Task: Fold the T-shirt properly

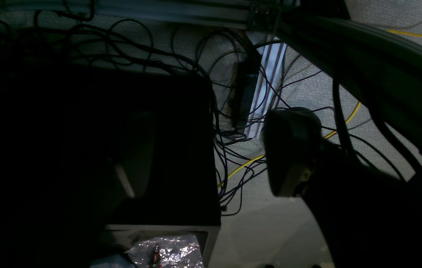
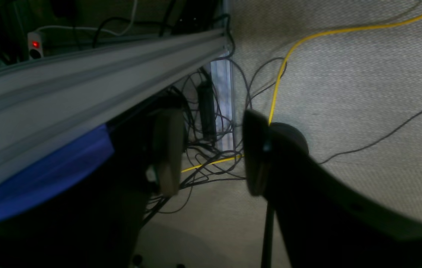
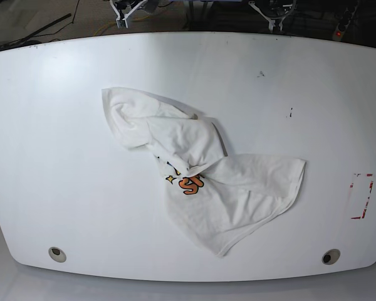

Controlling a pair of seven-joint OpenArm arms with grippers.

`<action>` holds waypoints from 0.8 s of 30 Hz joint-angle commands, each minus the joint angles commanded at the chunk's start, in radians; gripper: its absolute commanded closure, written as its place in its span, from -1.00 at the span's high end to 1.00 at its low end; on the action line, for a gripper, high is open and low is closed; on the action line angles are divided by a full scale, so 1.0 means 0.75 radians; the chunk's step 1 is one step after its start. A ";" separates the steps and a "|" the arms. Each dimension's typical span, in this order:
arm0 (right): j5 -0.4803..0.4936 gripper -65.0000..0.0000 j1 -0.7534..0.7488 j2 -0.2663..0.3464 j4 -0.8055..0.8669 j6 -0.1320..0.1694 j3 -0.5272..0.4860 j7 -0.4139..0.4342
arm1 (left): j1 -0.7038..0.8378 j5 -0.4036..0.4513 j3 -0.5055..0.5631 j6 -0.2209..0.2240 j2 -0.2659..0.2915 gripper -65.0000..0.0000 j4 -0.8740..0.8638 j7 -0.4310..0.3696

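Two wrist cameras look down past the table edge at a grey carpeted floor, while the base view looks down on a wide white table (image 3: 62,188).

From the left wrist, the floor is strewn with a tangle of thin black cables (image 1: 229,156), with one yellow cable (image 1: 341,124) running through them. A large dark box (image 1: 95,149) fills the left half of that view, and crinkled silver foil (image 1: 170,253) shows in a tray below it. The left gripper (image 1: 211,163) hangs over this clutter; one dark finger is clear on the right, the other is lost in shadow against the box, and the two stand apart with nothing between them.

From the right wrist, a pale metal rail (image 2: 84,78) slants across the upper left with a blue strip (image 2: 47,175) beneath it. A yellow cable (image 2: 289,56) curves over the carpet (image 2: 363,93), and a small red light (image 2: 35,44) glows at top left. The right gripper (image 2: 211,154) has its fingers spread, holding nothing.

On the table, the T-shirt (image 3: 200,169) lies crumpled near the centre, away from both grippers. It is white, bunched at upper left and fanning out toward lower right. A fold hides most of its print; only a yellow star and orange lettering peek out at the middle. Two round holes sit near the table's front corners, and a red-outlined rectangle (image 3: 361,195) marks its right side.
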 joint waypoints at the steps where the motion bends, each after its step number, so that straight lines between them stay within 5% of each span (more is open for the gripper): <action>1: -0.001 -0.22 0.093 -0.063 -0.085 0.007 -0.003 -0.002 | -0.035 -0.002 -0.001 -0.013 0.003 0.31 -0.004 0.051; 19: -0.001 -0.24 0.072 -0.079 -0.068 0.007 -0.001 0.000 | 0.003 -0.006 -0.001 -0.013 -0.003 0.30 0.066 0.051; 24: 0.007 -0.24 -0.052 -0.081 0.157 0.007 -0.001 0.009 | 0.122 -0.006 -0.001 -0.013 -0.003 0.29 0.280 0.055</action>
